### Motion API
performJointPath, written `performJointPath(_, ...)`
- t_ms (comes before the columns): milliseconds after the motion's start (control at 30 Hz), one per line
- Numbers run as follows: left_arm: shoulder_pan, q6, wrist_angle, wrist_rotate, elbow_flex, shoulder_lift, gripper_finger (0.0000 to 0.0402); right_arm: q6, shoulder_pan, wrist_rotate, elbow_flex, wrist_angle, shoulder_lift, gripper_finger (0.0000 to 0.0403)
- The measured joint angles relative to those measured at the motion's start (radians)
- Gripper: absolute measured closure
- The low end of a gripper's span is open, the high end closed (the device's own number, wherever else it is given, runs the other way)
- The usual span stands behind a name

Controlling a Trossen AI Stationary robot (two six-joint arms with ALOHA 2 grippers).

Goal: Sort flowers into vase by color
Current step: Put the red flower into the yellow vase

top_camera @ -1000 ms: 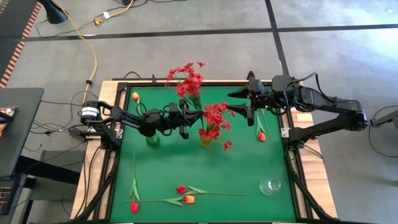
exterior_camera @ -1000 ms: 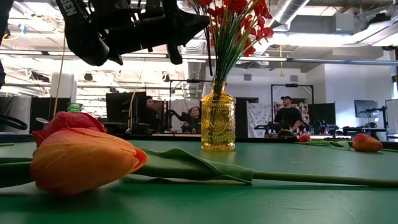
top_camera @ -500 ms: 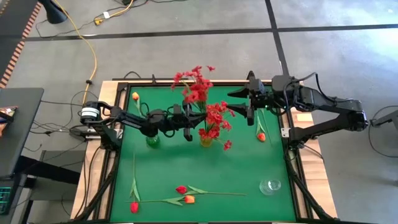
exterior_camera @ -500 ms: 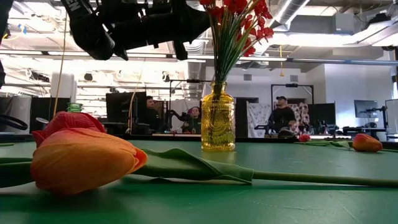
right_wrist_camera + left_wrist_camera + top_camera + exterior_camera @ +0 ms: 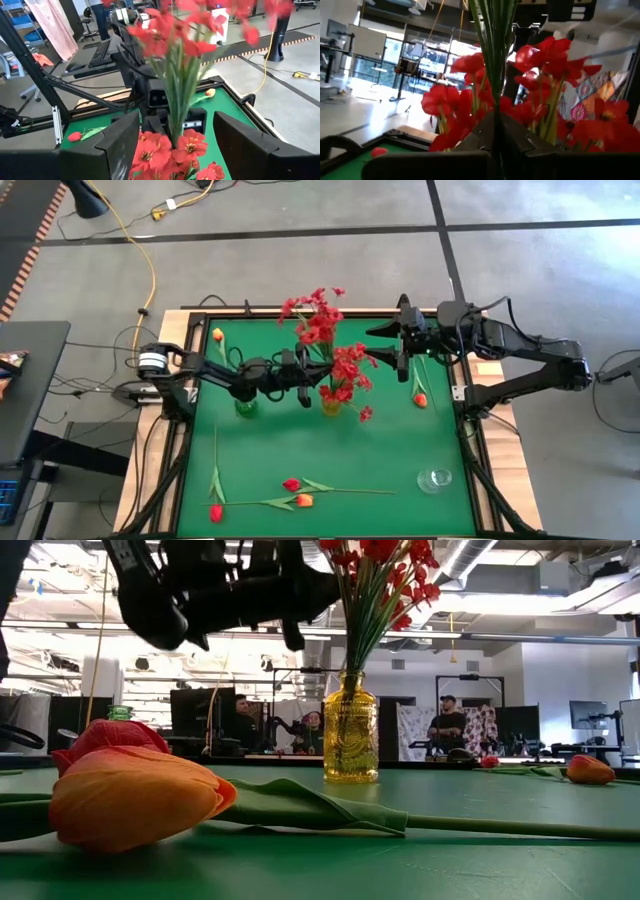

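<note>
High view: the left gripper (image 5: 307, 370), jaws clenched on a bunch of small red blossoms (image 5: 315, 316), has carried it nearer the yellow vase (image 5: 331, 406) since 1 second ago; the right gripper (image 5: 398, 348) hovers released beside it, tulips (image 5: 304, 500) lying on the worktop (image 5: 390, 445)

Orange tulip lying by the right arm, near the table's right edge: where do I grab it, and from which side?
Grip the orange tulip on its thin green stem, mid-length, coming straight down with the jaws across it. It lies flat, bloom toward the near end; the stem is slim enough to pinch, and the bloom would likely crush.
</note>
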Motion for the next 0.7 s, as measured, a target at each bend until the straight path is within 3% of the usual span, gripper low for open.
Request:
performJointPath(200,0.000,-0.046,0.147,0.010,-0.005,0.088,0.0401,0.000,0.000,-0.005,0.000,-0.002,0.000,0.0121)
performJointPath(700,0.007,0.038,-0.026,0.150,-0.005,0.089,0.0401,-0.026,-0.001,-0.005,0.000,0.000,0.000,0.0121)
